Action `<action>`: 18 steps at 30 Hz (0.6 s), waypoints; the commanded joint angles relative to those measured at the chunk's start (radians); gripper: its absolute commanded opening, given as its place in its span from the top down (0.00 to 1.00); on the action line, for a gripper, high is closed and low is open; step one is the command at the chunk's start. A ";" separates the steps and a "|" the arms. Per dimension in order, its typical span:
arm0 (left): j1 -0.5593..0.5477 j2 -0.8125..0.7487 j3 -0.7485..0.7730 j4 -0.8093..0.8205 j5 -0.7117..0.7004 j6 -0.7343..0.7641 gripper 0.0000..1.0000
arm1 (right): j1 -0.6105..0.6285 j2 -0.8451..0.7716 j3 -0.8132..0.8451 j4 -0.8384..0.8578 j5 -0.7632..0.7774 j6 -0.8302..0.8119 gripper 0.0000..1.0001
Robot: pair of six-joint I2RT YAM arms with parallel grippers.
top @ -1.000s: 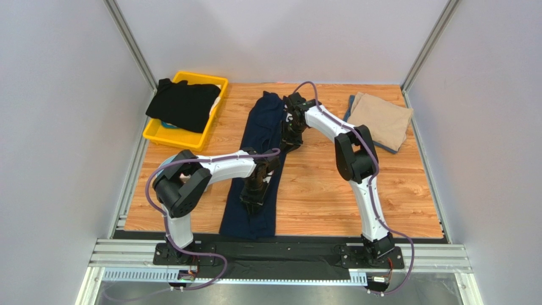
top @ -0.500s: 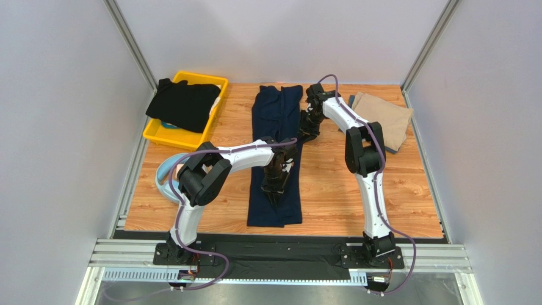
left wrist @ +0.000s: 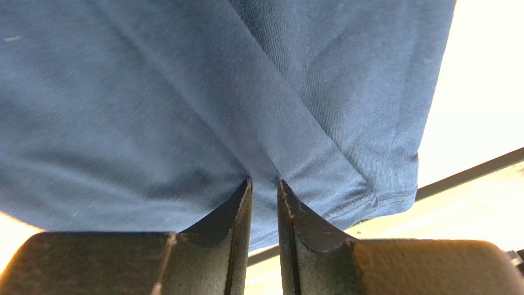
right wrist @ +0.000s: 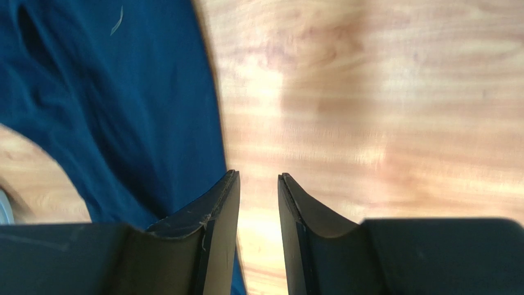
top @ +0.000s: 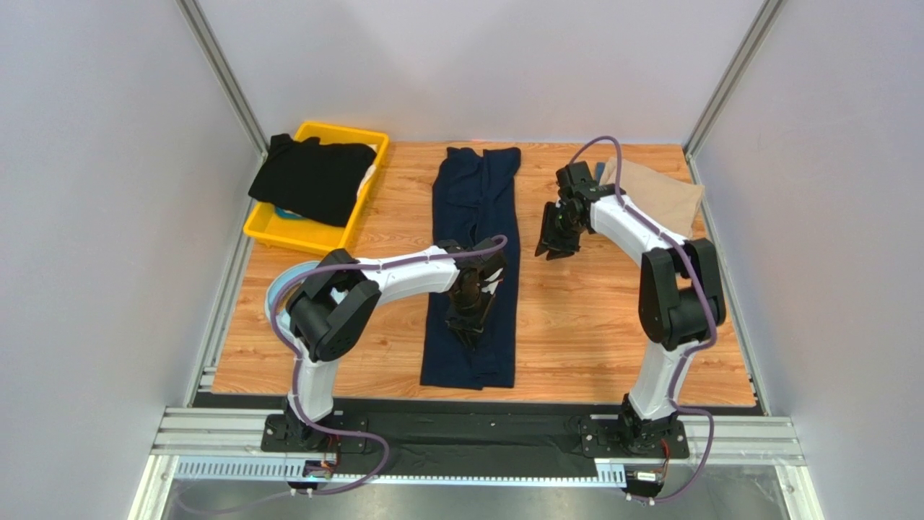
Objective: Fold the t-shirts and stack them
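1. The navy t-shirt [top: 469, 206] is laid out as one long narrow strip on the wooden table [top: 586, 325], running from the far edge back toward the arm bases. I'm using it as my reference for everything else.
2. The left gripper [top: 469, 320] is down on the navy t-shirt, a bit nearer the near end than the middle. On its wrist cam the two fingers [left wrist: 243, 206] are squeezed nearly together, with a ridge of navy cloth running straight into the slot between them. But it isn't holding that shirt; the hem is just past the fingers.
3. The right gripper [top: 551, 244] sits to the right of the navy t-shirt, level with its far half, over bare wood and not touching the cloth. Its wrist cam shows the fingers only a sliver apart, with nothing but wood grain in the gap and the navy edge off to one side. It's empty-handed.
4. The tan t-shirt [top: 664, 200] is well to the right of the navy one, up by its far end. It looks folded, and the right arm crosses in front of part of it.
5. The black t-shirt [top: 309, 179] is well to the left of the navy one's far end, draped over the yellow bin [top: 284, 231].
6. A light blue curved thing [top: 276, 303] peeks out behind the left arm, left of the navy t-shirt's near half. It's mostly hidden, so I can't tell more.
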 commanded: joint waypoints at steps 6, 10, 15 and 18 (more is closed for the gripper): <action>0.005 -0.304 -0.136 0.004 -0.226 -0.027 0.70 | 0.201 -0.275 -0.308 0.167 -0.049 0.006 0.62; 0.036 -0.386 -0.237 0.023 -0.282 -0.053 0.70 | 0.311 -0.241 -0.349 0.193 -0.055 0.031 0.61; 0.047 -0.442 -0.346 0.057 -0.287 -0.061 0.70 | 0.380 -0.221 -0.363 0.215 -0.072 0.042 0.60; 0.047 -0.431 -0.384 0.069 -0.278 -0.071 0.70 | 0.416 -0.206 -0.355 0.200 -0.051 0.037 0.60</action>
